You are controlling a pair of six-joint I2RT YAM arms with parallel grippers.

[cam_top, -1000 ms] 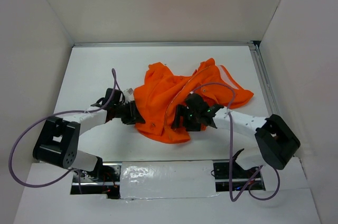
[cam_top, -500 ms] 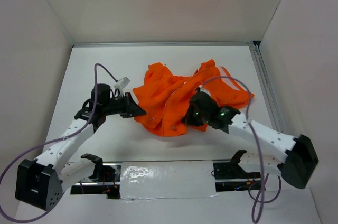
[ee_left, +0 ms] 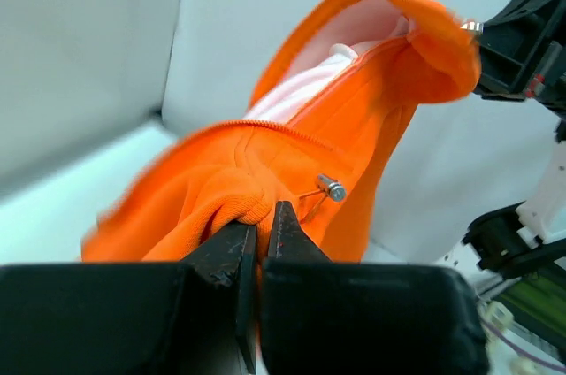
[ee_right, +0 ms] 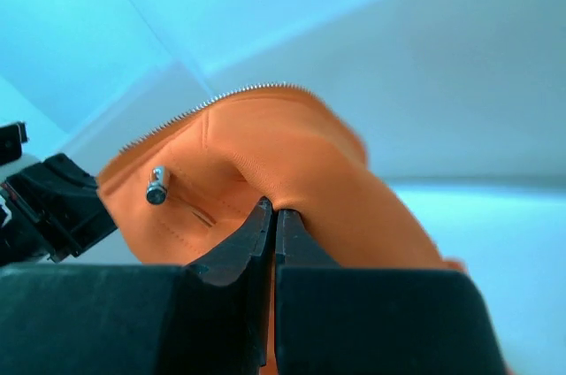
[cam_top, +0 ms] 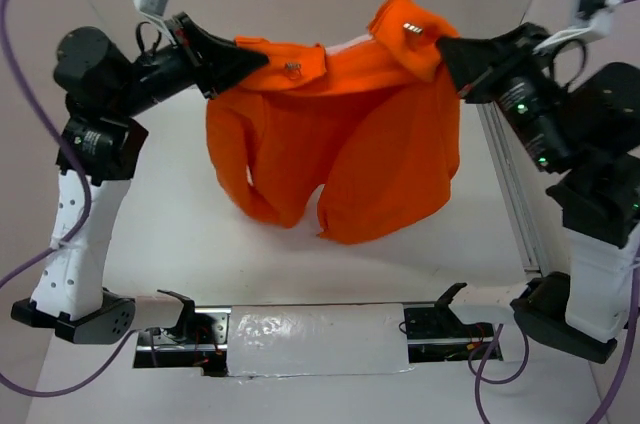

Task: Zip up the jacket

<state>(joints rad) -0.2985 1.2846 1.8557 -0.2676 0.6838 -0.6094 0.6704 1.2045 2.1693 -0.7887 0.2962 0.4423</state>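
The orange jacket [cam_top: 340, 159] hangs in the air, stretched between both arms, its lower folds drooping toward the table. My left gripper [cam_top: 238, 56] is shut on the jacket's upper left edge; the left wrist view shows orange cloth [ee_left: 221, 189] pinched between the closed jaws, a small metal cord end beside them and pale lining [ee_left: 309, 83] further up. My right gripper [cam_top: 445, 52] is shut on the upper right edge. In the right wrist view, cloth [ee_right: 292, 154] is clamped in the jaws, with zipper teeth [ee_right: 212, 103] along its top and a metal cord end.
White walls enclose the white table [cam_top: 170, 224]. A metal rail [cam_top: 505, 184] runs along the right side. The arm bases [cam_top: 75, 314] and a taped mounting bar [cam_top: 315, 329] sit at the near edge.
Both grippers closed on the jacket as it lay crumpled on the table. Both arms then rose and spread apart, lifting and stretching it in the air.
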